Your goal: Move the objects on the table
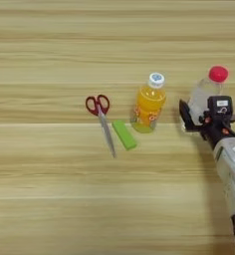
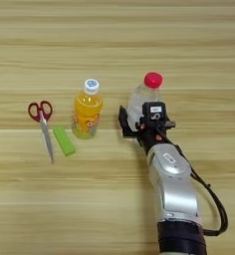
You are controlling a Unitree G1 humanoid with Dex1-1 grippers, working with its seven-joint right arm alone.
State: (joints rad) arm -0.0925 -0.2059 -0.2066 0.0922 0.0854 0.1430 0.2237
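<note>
Black gripper [image 2: 139, 119] fingers are standing apart around the base of the clear bottle [image 2: 142, 97], hiding its lower part. Label print on the orange juice bottle [image 2: 87, 112] is proving too small to read. Red-handled scissors [image 2: 42, 124] and a flat green block [image 2: 63, 140] are lying at the left of the striped wooden desk [image 2: 114, 45]

Right arm [image 2: 172, 184] of the robot: the forearm was a smooth, rounded silver-grey shell that ended near the lower edge in a ribbed black collar, with a thin black cable looping along its outer side. The wrist section was black with small orange-red accents and bore a boxy black housing carrying a small pale label. The right gripper [image 2: 132, 121] consisted of two flat black fingers [image 2: 123, 121].
</note>
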